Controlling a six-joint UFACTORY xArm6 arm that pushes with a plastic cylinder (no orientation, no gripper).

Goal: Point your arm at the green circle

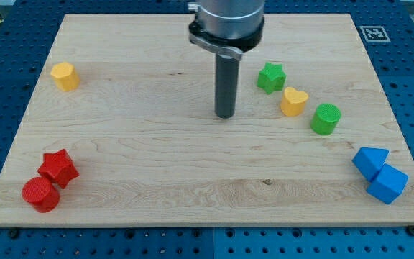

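Note:
The green circle is a round green block at the view's right, right of a yellow heart. My tip rests on the wooden board near the middle, well to the left of the green circle and about level with it. A green star lies between them, higher up in the view. The rod hangs straight down from the arm at the view's top.
A yellow hexagon sits at the upper left. A red star and a red circle sit at the lower left. Two blue blocks, one a triangle and one a cube, sit at the lower right.

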